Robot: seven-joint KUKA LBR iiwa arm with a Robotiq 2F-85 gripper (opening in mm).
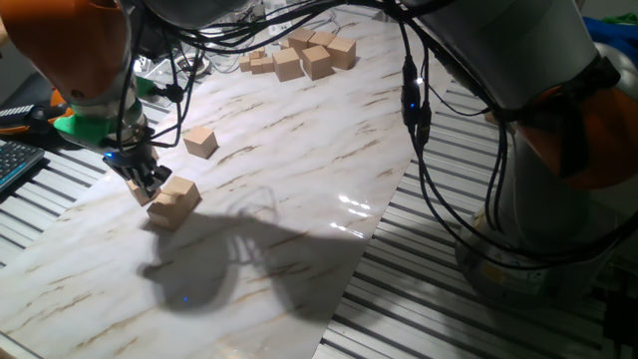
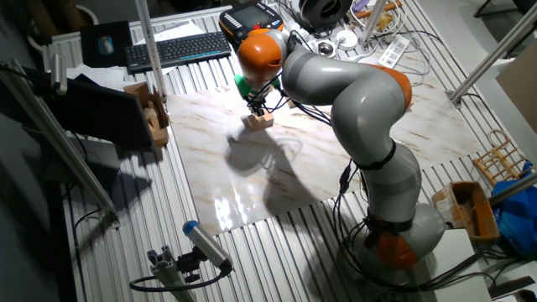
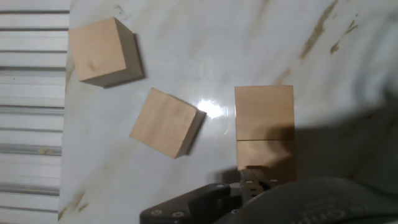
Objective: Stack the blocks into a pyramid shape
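pincer (image 1: 147,179): low at the near-left of the tabletop, right at a small cluster of blocks; fingertips touching or just beside it. It is clenched, the fingers are dark.
pincer in hand view: only a dark body strip shows at the bottom edge (image 3: 249,186), directly over the lower of two blocks.
block cluster (image 1: 171,201): light-tan wooden cubes pressed together on the tabletop just right of the pincer. Hand view shows two cubes (image 3: 264,127) flush side to side, seam between them.
tilted block (image 3: 166,122): lies flat, rotated, just left of the flush pair, not touching it.
corner block (image 3: 102,51): apart from the others, near the tabletop's edge next to the slatted frame.
single block (image 1: 200,141): lone cube farther back on the tabletop, apart from the cluster.
far group (image 1: 304,55): several more tan cubes bunched at the far end, side by side.
tabletop (image 1: 299,179): glossy white marble-look sheet with tan veins, glare spots, arm shadow across it.
frame (image 1: 419,249): ribbed aluminium slats around the sheet.
cables (image 1: 411,100): black, hanging over the right side.
keyboard (image 2: 178,49): black, beyond the tabletop in the other fixed view.
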